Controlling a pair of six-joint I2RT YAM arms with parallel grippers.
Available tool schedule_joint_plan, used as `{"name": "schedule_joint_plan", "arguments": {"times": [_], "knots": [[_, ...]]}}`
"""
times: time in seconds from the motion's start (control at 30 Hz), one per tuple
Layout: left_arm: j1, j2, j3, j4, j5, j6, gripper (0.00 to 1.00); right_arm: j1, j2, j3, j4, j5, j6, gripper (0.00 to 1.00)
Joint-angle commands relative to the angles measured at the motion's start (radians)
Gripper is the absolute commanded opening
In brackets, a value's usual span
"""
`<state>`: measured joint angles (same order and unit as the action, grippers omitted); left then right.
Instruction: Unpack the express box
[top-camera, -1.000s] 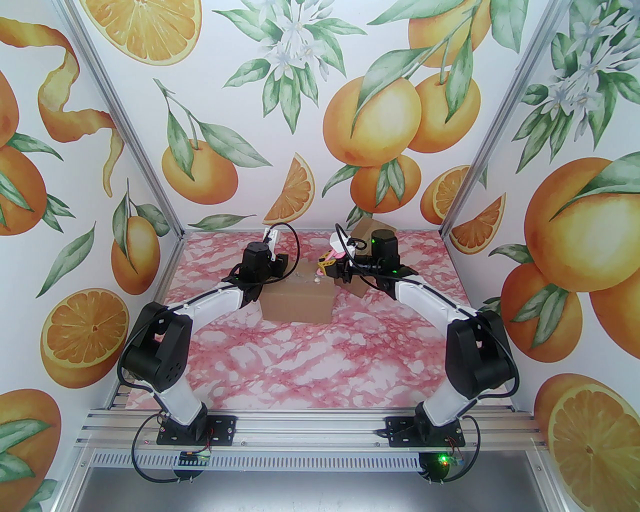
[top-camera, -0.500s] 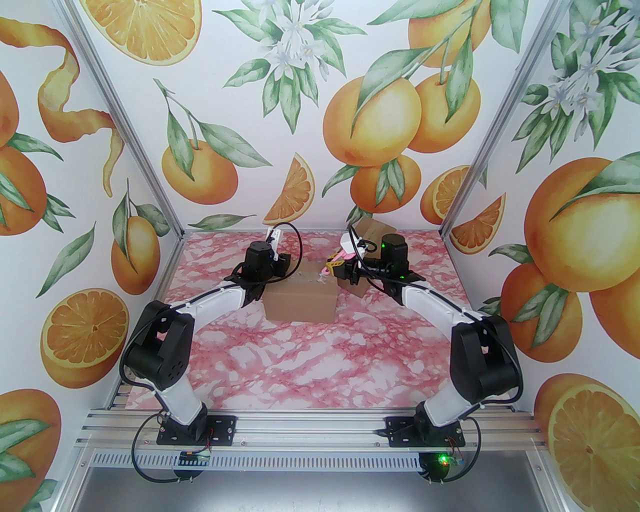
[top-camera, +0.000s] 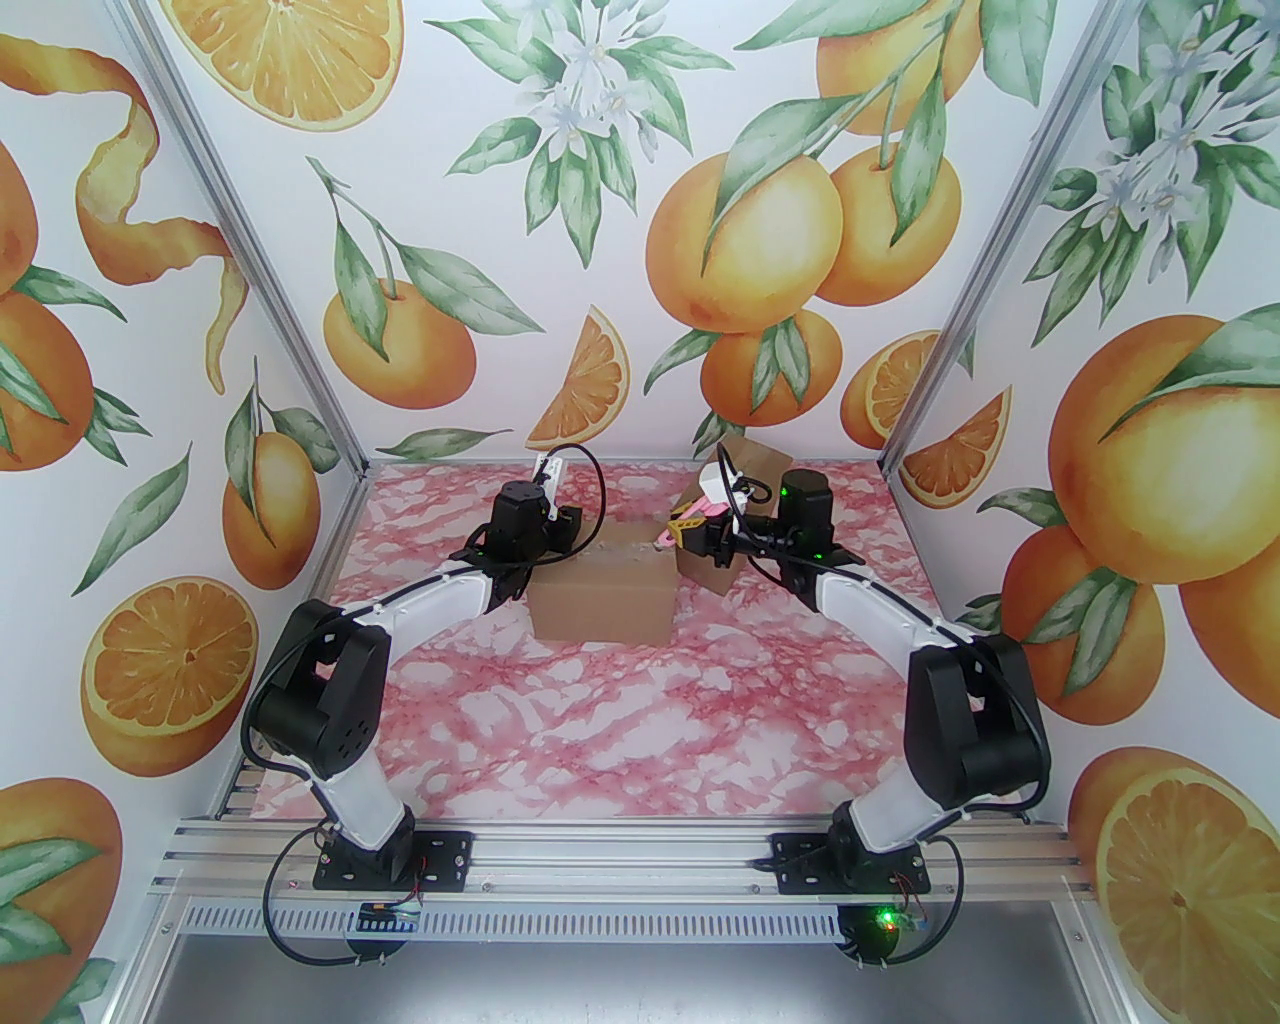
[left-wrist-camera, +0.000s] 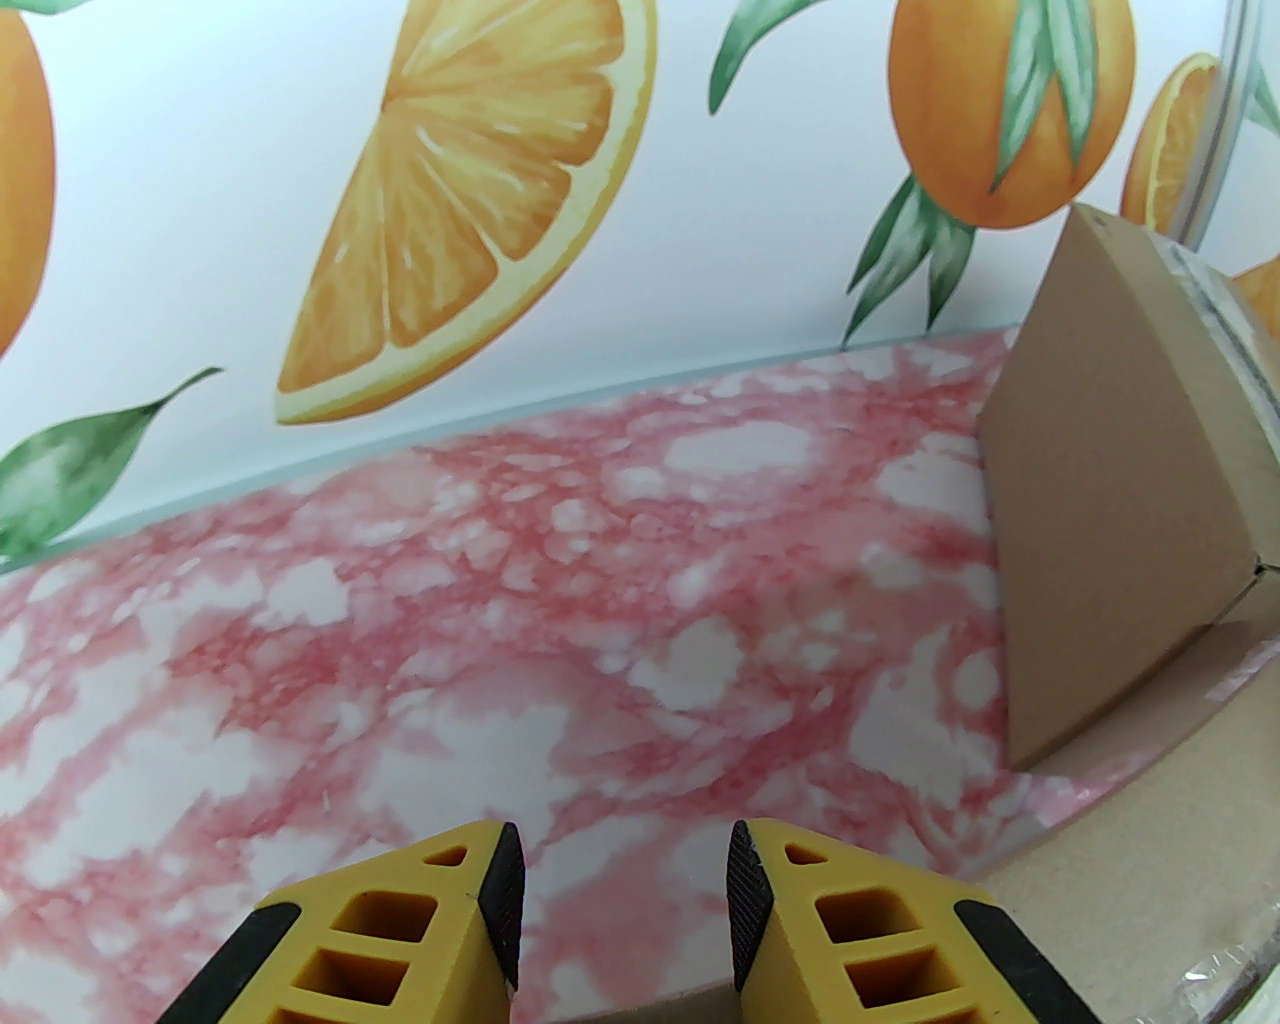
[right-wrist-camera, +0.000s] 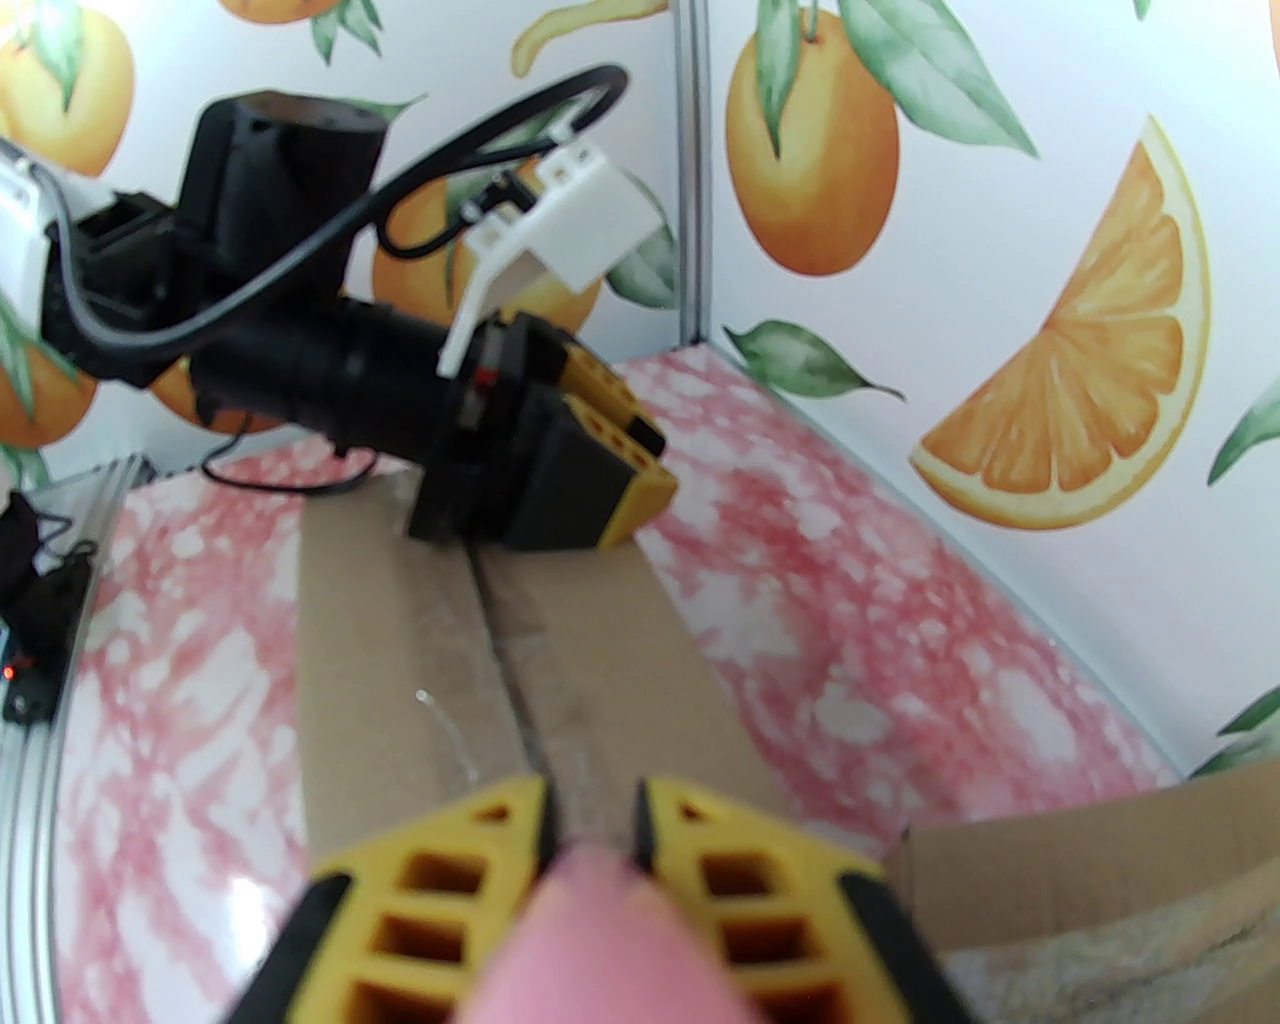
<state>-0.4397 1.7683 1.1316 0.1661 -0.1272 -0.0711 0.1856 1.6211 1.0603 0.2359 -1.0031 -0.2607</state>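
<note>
1. While orange-and-leaf printed walls (top-camera: 640, 200) close in on three sides, a pink-marbled table (top-camera: 640, 720) carries the scene, with both arms bolted at its near edge.
2. Bent at the elbow, the left arm (top-camera: 400, 620) reaches forward and inward to the far middle of the table, its wrist roughly level at the left end of the box.
3. From the other side the right arm (top-camera: 870, 620) does much the same, forearm angled inward and wrist turned leftward toward the box's right end.
4. Plain brown cardboard, the express box (top-camera: 600, 603) lies in the far middle of the table, between the two grippers.
5. A second cardboard box (left-wrist-camera: 1100, 480) stands tilted beyond the express box's right end, its broad side seen from the left wrist camera.
6. Along the box top runs a centre seam (right-wrist-camera: 490, 610) under glossy clear tape.
7. Sitting low at the far left end of the box top, the left gripper (left-wrist-camera: 625, 870) has its jaws partly apart with nothing between them; the marbled table shows through the gap. Whether it touches the cardboard cannot be told.
8. Poised just above the box's right end, the right gripper (right-wrist-camera: 593, 810) has its yellow fingers closed around a pink object (right-wrist-camera: 590, 940) and points along the seam toward the left gripper.
9. Blurred at close range, the pink object cannot be identified further.
</note>
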Motion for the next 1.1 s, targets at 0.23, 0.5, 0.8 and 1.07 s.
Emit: {"name": "schedule_joint_plan", "arguments": {"times": [0.23,0.5,0.8,1.07], "knots": [[0.018,0.142,-0.093,-0.41,-0.003,-0.004,0.39,-0.069,-0.053,0.003,-0.227,0.06,-0.133,0.0],[0.016,0.148,-0.087,-0.415,-0.004,-0.004,0.39,-0.108,-0.091,-0.075,-0.139,0.075,-0.078,0.0],[0.016,0.152,-0.084,-0.42,-0.006,-0.004,0.39,-0.125,-0.112,-0.116,-0.097,0.082,-0.051,0.0],[0.015,0.155,-0.079,-0.425,-0.003,0.001,0.39,-0.141,-0.141,-0.077,-0.143,0.075,-0.069,0.0]]}}
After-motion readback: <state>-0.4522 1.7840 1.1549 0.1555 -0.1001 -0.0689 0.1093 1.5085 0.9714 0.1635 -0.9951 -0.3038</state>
